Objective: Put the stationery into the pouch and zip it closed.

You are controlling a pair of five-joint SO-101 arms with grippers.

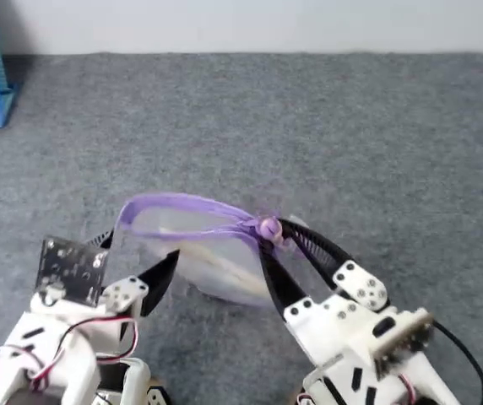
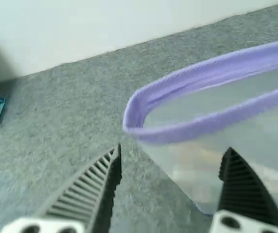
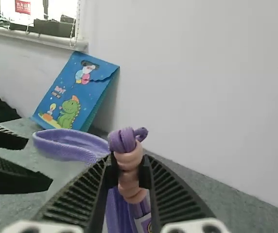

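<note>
The clear, purple-trimmed pouch [image 1: 199, 253] hung above the grey tabletop [image 1: 351, 126]. The right gripper [image 3: 128, 167] had its fingers clamped on the zipper pull [image 3: 125, 140] (a knotted cord). The left gripper [image 2: 173, 151] had its fingers spread wide at the pouch's opposite end, holding nothing.

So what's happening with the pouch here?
The right tool is shut on the zipper pull at one end of the pouch. The left tool sits open at the other end, not clamping it. The purple mouth gapes open; pale items, likely the stationery, show through the clear wall.
</note>
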